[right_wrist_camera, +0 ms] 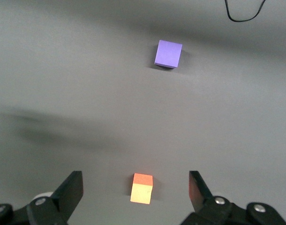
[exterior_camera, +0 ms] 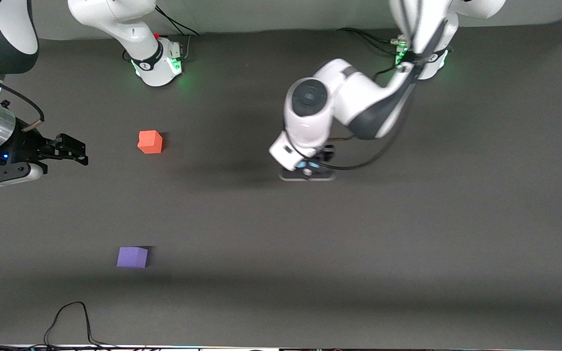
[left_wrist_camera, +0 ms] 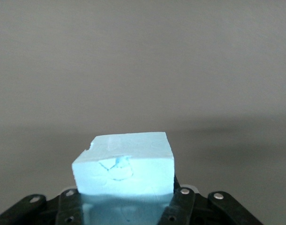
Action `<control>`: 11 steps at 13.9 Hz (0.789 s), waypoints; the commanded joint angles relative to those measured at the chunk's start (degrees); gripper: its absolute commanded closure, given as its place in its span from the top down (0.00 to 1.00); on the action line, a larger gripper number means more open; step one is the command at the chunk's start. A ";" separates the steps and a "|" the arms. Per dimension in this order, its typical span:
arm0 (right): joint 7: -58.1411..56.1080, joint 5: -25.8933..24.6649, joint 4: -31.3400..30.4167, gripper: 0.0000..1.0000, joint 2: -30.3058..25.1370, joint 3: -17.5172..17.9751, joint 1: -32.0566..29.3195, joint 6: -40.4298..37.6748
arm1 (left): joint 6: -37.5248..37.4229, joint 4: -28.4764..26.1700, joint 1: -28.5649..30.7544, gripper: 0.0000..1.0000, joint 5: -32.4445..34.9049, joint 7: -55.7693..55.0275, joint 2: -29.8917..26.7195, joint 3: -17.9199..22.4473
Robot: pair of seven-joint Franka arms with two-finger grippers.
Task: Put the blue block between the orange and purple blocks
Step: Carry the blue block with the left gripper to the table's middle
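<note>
Dark grey matte tabletop (exterior_camera: 408, 253) fills nearly the whole front view, looks like a felt or rubber mat. Pale strip of wall or backdrop (exterior_camera: 271, 14) along the top edge, hard to say which. Soft broad shadows band across the surface, one long one near the camera's edge. Green glow (exterior_camera: 188, 78) spills onto the mat at two spots along the top. Loose black cable (exterior_camera: 73, 317) loops on the table at the near edge, toward the right arm's end.
</note>
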 commanded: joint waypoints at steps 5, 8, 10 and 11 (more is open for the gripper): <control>-3.14 0.29 1.19 1.00 0.45 -0.57 -0.03 -0.82 | 12.58 4.16 -4.75 0.56 5.02 -6.21 14.15 1.26; -3.05 0.29 0.67 1.00 0.62 -0.56 0.15 -0.82 | 15.22 4.07 -5.10 0.58 6.69 -6.39 17.32 1.26; -3.05 0.29 0.84 1.00 0.62 -0.48 0.06 -0.73 | 15.40 4.07 -5.80 0.61 6.69 -6.56 17.94 1.43; -3.14 0.29 0.75 1.00 0.71 -0.48 0.06 -0.73 | 15.67 4.07 -5.80 0.70 6.69 -6.74 18.29 1.43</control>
